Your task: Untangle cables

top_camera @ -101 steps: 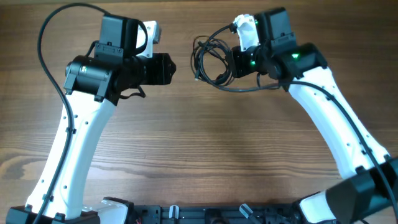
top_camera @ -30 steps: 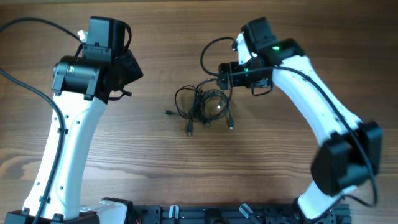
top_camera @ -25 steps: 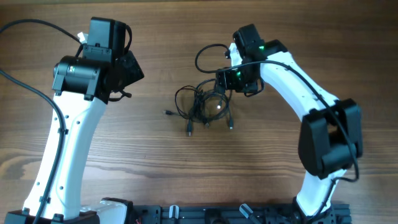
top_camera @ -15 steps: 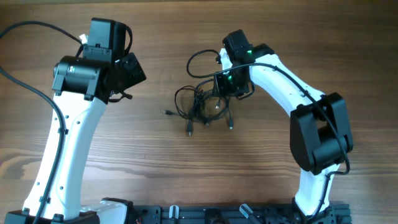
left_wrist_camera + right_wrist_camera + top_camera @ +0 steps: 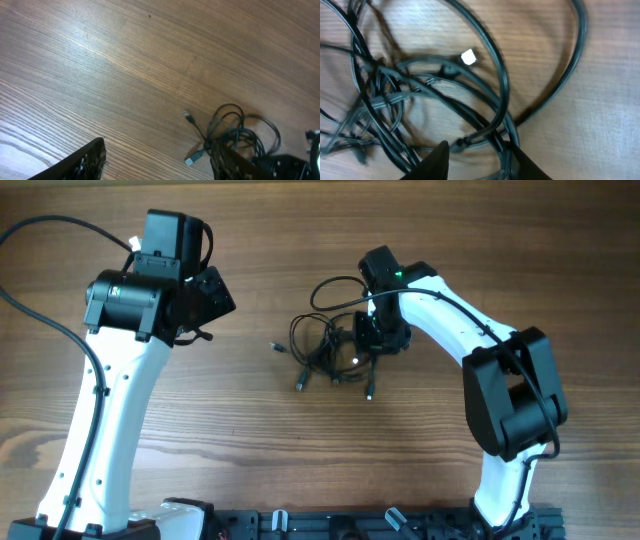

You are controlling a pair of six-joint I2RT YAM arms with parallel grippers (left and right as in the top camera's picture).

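Note:
A tangled bundle of thin black cables point(image 5: 322, 346) lies on the wooden table, with several plug ends sticking out at its left and lower sides. My right gripper point(image 5: 368, 340) is low over the bundle's right side. In the right wrist view its fingers point(image 5: 477, 162) are apart with a few cable strands point(image 5: 445, 85) lying between them. My left gripper point(image 5: 222, 292) is open and empty, off to the left of the bundle and above the table. In the left wrist view the bundle point(image 5: 235, 132) lies ahead to the right of the open fingers point(image 5: 160, 167).
The brown wooden tabletop point(image 5: 300, 440) stretches around the bundle. A black rail with the arm bases point(image 5: 330, 525) runs along the front edge. A thick black cable point(image 5: 40, 290) of the left arm loops at the far left.
My right gripper has moved from the bundle's upper right down onto its right side. The bundle has shifted a little and its upper loop has changed shape. The left arm has moved to the left.

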